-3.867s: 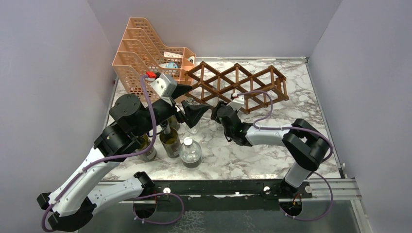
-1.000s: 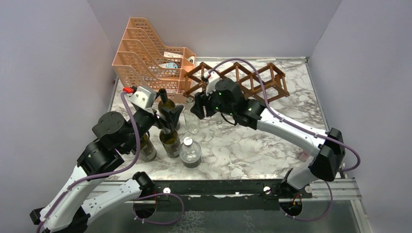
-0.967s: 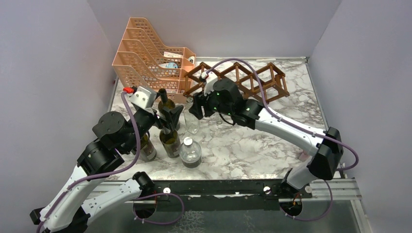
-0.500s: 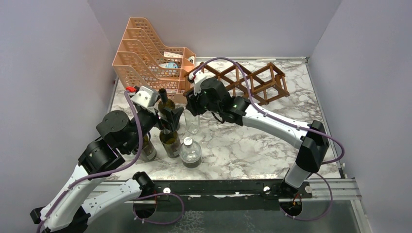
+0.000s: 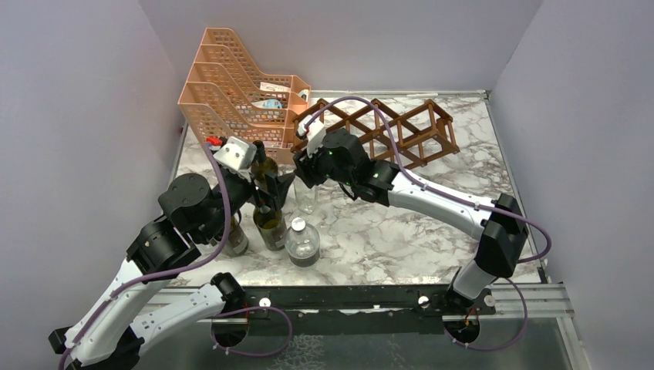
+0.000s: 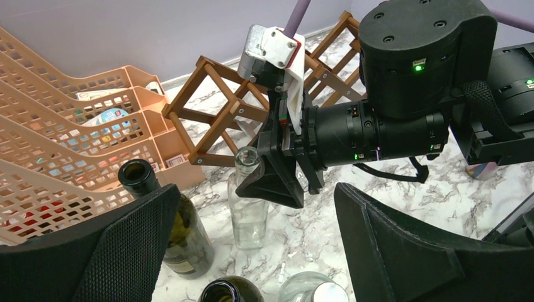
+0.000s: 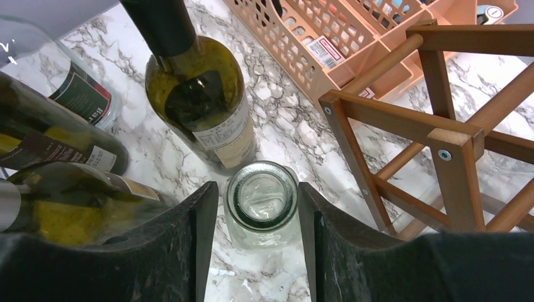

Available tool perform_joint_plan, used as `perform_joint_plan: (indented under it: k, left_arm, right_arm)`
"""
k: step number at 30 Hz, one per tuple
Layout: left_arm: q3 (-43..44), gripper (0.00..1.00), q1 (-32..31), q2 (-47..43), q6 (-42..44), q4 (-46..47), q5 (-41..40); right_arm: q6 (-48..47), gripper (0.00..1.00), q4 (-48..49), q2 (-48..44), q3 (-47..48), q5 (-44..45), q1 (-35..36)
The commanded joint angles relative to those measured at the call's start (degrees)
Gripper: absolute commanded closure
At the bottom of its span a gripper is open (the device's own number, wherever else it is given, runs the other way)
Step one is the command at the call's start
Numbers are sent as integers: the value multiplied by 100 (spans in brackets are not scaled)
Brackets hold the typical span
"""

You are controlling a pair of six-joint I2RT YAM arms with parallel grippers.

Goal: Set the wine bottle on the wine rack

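Right gripper (image 7: 257,189) sits over the mouth of the clear glass wine bottle (image 6: 249,217), one finger on each side of the neck; whether the pads actually press the glass I cannot tell. On the white marbled table (image 5: 385,223), the reddish-brown wooden lattice wine rack (image 5: 389,131) lies along the far side, its left end just beside the bottle, far and right of it. Left of the rack stands the peach-orange perforated plastic file tray (image 5: 224,85). The clear bottle stands upright, long axis vertical, directly under my right gripper (I take it as the one to move, since it is the one straddled). A dark green glass bottle (image 7: 201,100) stands just to its left, with others nearer. Left gripper (image 5: 276,183) hovers over those, jaws wide apart, holding nothing. My judgement: the right arm is the nearer one, and the bottle must go from upright to lying before it can enter a diamond opening.
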Motion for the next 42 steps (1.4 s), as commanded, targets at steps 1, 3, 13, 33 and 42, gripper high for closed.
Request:
perform_joint_plan:
  k: [1,3,13,33,42]
  left_arm:
    - [114,1,-14,-16,-76,8,141]
    - [116,1,-14,-16,-76,11,141]
    - [154,1,-18,77,-25,46,260]
    - [-867,9,-24,1221,-77,1984,2199]
    - [-1741,9,-249,1459,-329,3311,2611]
  right_arm:
    - [-141,47,263,67,58,-205,37]
    - [-152,48,282,109,56,-188,31]
    - [-209,89,459,-396,-341,109,34]
    - [1440,94,-2033,-3499,-2059,1225,32]
    - [2018,94,-2689,-4194,-2320,2125,33]
